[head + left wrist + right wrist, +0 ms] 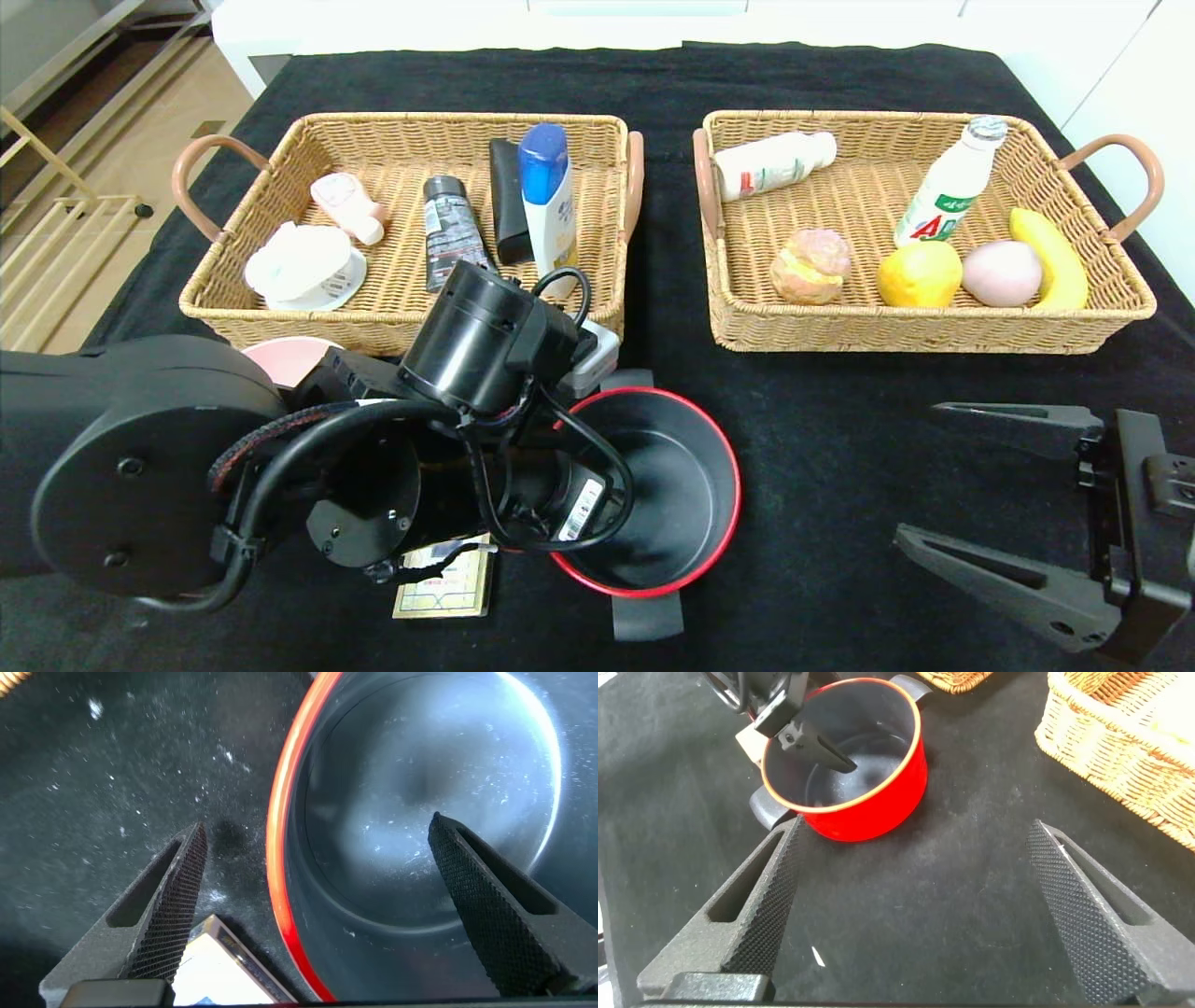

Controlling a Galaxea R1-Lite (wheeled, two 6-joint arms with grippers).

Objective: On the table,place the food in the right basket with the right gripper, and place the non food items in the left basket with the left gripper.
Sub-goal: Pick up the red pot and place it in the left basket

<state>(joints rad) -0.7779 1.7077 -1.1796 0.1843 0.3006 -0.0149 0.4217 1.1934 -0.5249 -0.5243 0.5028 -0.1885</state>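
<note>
Matte black throughout: rounded, drum-shaped joint housings on the left arm, studded with small screws and looped with black cables, one in red-flecked braided sleeving. White barcode label near the wrist. Long, tapered black fingers on the right pincer, faced with cross-hatched textured pads.

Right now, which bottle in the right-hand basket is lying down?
The white bottle at the basket's far left corner lies flat; the green-labelled one leans upright.

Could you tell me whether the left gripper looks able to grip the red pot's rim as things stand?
Probably yes: the left gripper is open, its fingers straddling the red pot rim, one inside, one outside, nothing between.
</note>
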